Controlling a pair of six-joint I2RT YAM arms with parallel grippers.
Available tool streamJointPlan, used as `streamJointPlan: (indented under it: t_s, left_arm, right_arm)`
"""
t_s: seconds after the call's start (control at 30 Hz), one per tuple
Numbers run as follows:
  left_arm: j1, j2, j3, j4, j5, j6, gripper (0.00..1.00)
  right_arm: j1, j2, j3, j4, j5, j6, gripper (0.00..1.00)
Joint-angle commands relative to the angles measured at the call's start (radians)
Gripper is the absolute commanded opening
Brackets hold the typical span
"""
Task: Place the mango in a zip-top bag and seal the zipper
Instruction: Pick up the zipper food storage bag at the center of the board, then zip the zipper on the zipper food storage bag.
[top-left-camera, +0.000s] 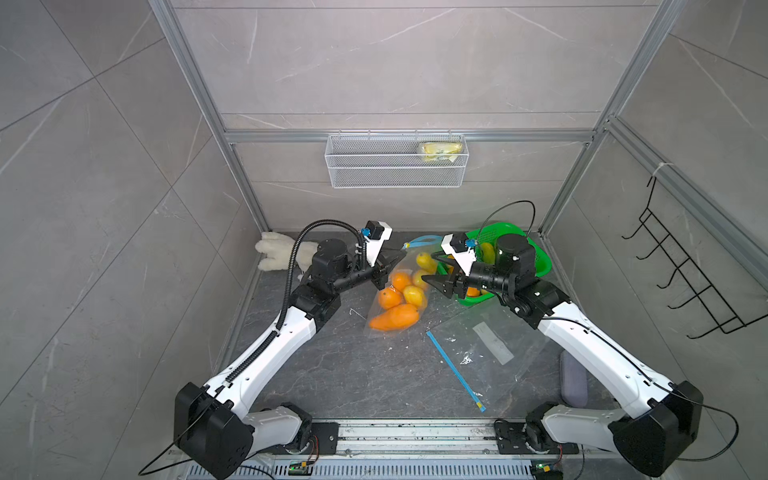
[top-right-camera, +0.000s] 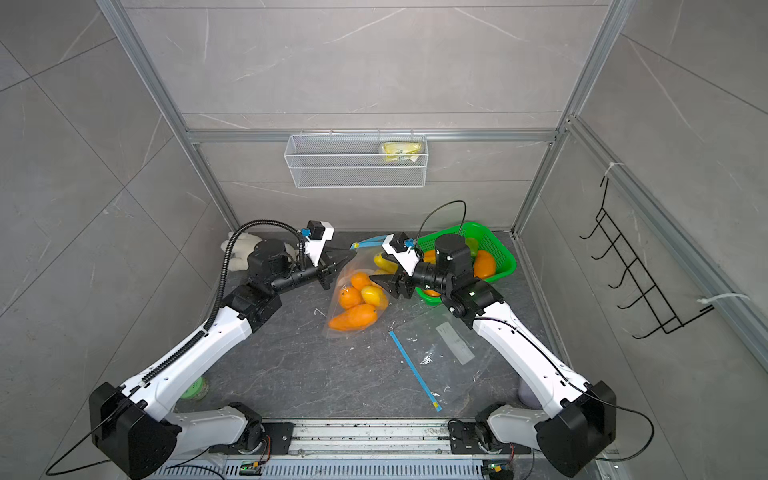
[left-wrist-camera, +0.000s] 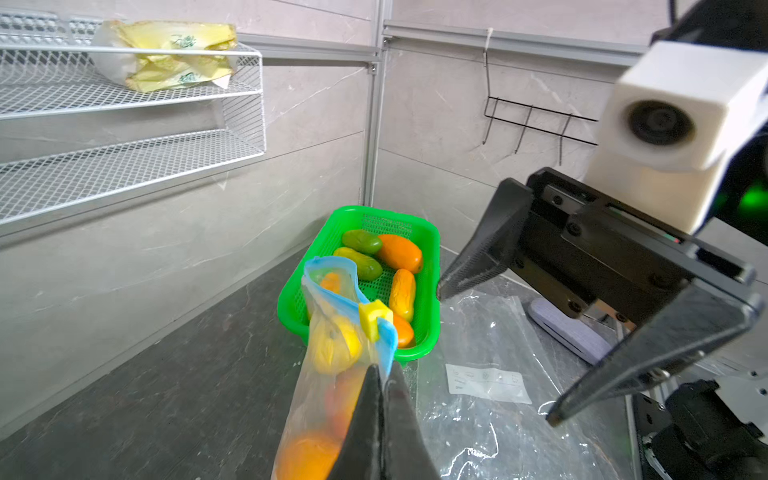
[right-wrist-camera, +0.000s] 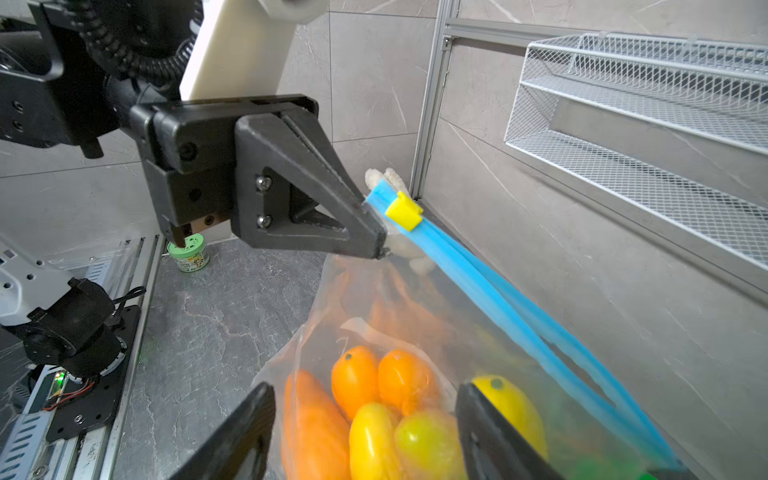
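Blue zipper strip (right-wrist-camera: 457, 255) of the clear plastic bag (right-wrist-camera: 297, 347), orange and yellow mangoes (right-wrist-camera: 374, 436) inside, is clamped by the left pincer (right-wrist-camera: 379, 246); its yellow slider (top-right-camera: 353, 246) lies ten o'clock from the open right pincer (top-right-camera: 379, 269).

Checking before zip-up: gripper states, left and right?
Left gripper: shut on bag zip.
Right gripper: open, holding nothing.

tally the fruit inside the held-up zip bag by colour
orange fruit: 3
yellow fruit: 3
total: 6
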Motion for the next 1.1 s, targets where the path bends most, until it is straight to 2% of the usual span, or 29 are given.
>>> streamJointPlan:
  t_s: [0.0, 0.17, 0.27, 0.37, 0.47, 0.6, 0.73, 0.97, 1.07]
  left_arm:
    - [0.01, -0.089, -0.102, 0.139, 0.077, 0.032, 0.0]
    - [0.022, -0.134, -0.29, 0.197, 0.029, 0.026, 0.0]
    - [0.028, -0.145, -0.336, 0.209, 0.003, 0.025, 0.0]
    - [0.037, -0.158, -0.338, 0.205, -0.001, 0.024, 0.0]
    - [0.039, -0.167, -0.327, 0.184, 0.002, 0.037, 0.0]
    - [0.042, -0.173, -0.319, 0.172, 0.003, 0.041, 0.0]
    - [0.042, -0.187, -0.32, 0.172, 0.006, 0.041, 0.0]
    - [0.042, -0.197, -0.315, 0.171, -0.005, 0.041, 0.0]
    - [0.042, -0.196, -0.313, 0.169, -0.007, 0.041, 0.0]
  right_arm:
    - [0.006, -0.025, 0.035, -0.051, 0.004, -0.012, 0.7]
    - [0.016, -0.004, -0.01, 0.006, -0.027, 0.008, 0.69]
    - [0.035, 0.021, -0.003, 0.01, -0.082, -0.025, 0.7]
    - [0.056, 0.059, 0.043, -0.05, -0.137, -0.089, 0.7]
    - [0.086, 0.119, 0.128, -0.193, -0.177, -0.189, 0.7]
    - [0.121, 0.188, 0.199, -0.303, -0.128, -0.279, 0.71]
    - [0.123, 0.235, 0.248, -0.319, -0.099, -0.301, 0.69]
    - [0.129, 0.309, 0.328, -0.354, -0.109, -0.308, 0.6]
    - [0.13, 0.32, 0.334, -0.341, -0.113, -0.302, 0.52]
